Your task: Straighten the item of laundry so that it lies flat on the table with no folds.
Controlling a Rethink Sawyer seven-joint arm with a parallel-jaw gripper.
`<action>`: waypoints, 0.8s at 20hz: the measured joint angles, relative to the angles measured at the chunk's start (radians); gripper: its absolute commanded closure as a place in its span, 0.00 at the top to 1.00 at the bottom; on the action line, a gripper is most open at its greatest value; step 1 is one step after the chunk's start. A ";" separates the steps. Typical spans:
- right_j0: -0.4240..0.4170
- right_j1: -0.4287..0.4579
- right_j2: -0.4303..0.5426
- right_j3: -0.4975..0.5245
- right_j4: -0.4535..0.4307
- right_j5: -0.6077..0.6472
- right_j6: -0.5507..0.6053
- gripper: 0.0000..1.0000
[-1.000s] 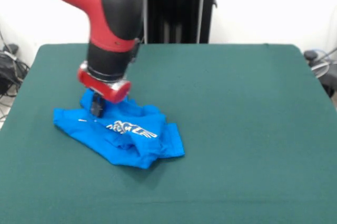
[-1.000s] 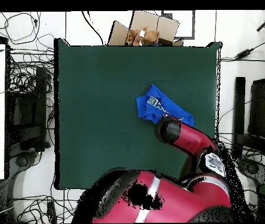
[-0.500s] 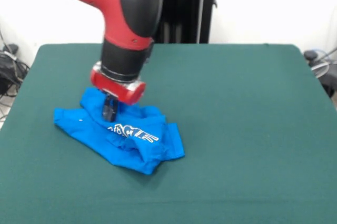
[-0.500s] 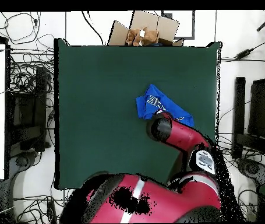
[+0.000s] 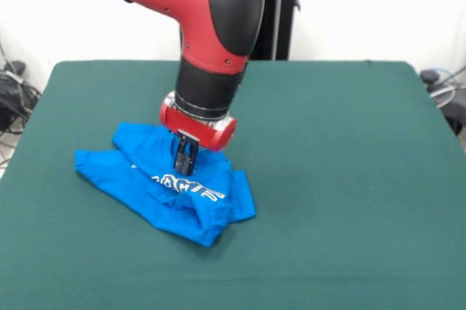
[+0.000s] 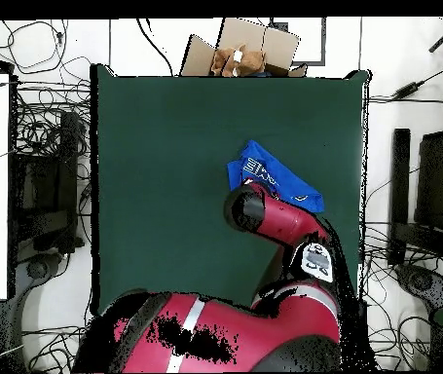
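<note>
Since a second ago my arm has swept across the T-shirt [image 5: 171, 183], dragging fabric along. My gripper [image 5: 185, 159] looks shut and empty, its tips at the cloth just above the white lettering. Bunched and doubled, the shirt lies on the table [image 5: 349, 179] toward the front view's left. It's light and limp, so I judge a hem or sleeve edge the better hold.

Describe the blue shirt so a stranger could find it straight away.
Start at the big dark green table in the front view. On its left half, under the red and black arm, the tool comes down onto a crumpled T-shirt. It is the only thing lying there: bright blue, rumpled into folds, with white lettering.
</note>
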 measured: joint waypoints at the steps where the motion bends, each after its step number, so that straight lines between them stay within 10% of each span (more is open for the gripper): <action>1: 0.001 0.002 0.000 -0.001 0.006 0.000 0.000 0.00; 16: -0.003 0.052 0.001 -0.051 0.039 0.001 0.000 0.00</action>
